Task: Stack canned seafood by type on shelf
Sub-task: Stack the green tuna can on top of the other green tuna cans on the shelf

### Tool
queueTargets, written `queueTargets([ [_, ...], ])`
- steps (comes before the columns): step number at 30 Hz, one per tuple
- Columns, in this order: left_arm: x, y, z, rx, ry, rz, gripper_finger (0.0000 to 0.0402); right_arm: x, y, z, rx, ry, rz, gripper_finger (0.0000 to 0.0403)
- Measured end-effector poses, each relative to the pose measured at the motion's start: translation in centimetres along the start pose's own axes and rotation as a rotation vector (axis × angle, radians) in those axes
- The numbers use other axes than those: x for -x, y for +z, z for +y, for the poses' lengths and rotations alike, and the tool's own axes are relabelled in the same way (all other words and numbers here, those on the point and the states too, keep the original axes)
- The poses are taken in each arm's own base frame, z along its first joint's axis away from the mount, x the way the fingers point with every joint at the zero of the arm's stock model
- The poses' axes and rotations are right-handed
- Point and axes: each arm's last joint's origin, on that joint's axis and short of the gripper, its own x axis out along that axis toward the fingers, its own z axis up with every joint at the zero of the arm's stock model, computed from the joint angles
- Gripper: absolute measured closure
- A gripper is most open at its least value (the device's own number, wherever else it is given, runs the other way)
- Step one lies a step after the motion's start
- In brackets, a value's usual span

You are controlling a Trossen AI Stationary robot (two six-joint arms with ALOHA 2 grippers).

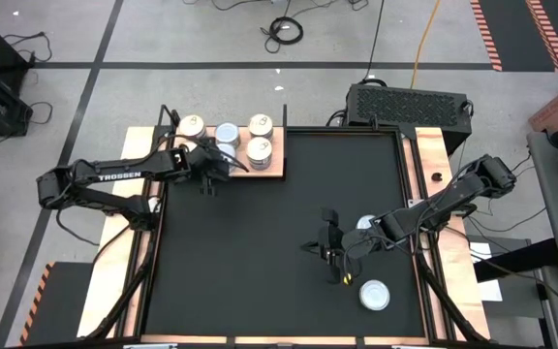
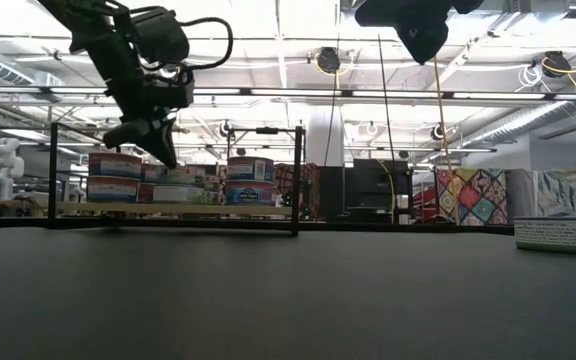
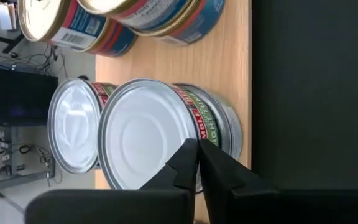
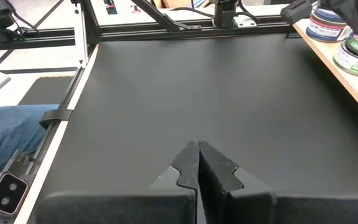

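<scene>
Six tin stacks on shelf (image 1: 271, 171) at mat's far left corner: four gold-lid, two silver-lid. Two tins left on mat (image 1: 260, 242), near right edge: one (image 1: 375, 295) clear, one (image 1: 364, 222) mostly hidden under right arm.

Left gripper (image 1: 208, 182) above shelf's near edge, fingers together, empty. Right gripper (image 1: 325, 248) over mid-mat, pinched closed, empty.

Tins: short round metal, ribbed lids, paper labels. Shelf: pale grained wood. Mat: matte black.

L end effector (image 1: 208, 180) raised, fingers together (nearly touching); R end effector (image 1: 328, 248) shut, arm extended.
</scene>
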Motion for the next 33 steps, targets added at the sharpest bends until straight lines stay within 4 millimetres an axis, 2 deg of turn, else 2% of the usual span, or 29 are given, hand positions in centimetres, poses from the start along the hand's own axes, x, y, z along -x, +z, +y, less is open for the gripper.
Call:
queueTargets([
  [7, 0.1, 0.1, -0.3, -0.009, -0.010, 0.004, 0.0344, 0.0, 0.0, 0.0, 0.001, 0.000, 0.000, 0.0403],
  [15, 0.9, 1.2, -0.6, -0.035, 0.016, -0.024, 0.0338, 0.0, 0.0, 0.0, 0.000, 0.000, 0.000, 0.0403],
  [20, 2.7, 2.6, -0.5, -0.026, 0.046, -0.087, 0.0338, 0.0, 0.0, 0.0, 0.000, 0.000, 0.000, 0.0403],
  [23, 4.1, 3.6, -0.8, 0.027, 0.000, -0.179, 0.0338, 0.0, -0.2, -0.1, -0.008, -0.010, 0.017, 0.0403],
  [27, 5.3, 4.8, -2.5, 0.083, -0.184, -0.323, 0.0339, 0.0, -1.2, -1.1, -0.080, -0.129, 0.108, 0.0403],
  [33, 6.4, 6.1, -6.9, 0.030, -0.239, -0.496, 0.0353, 0.6, -3.6, -4.3, -0.304, -0.448, 0.312, 0.0403],
])
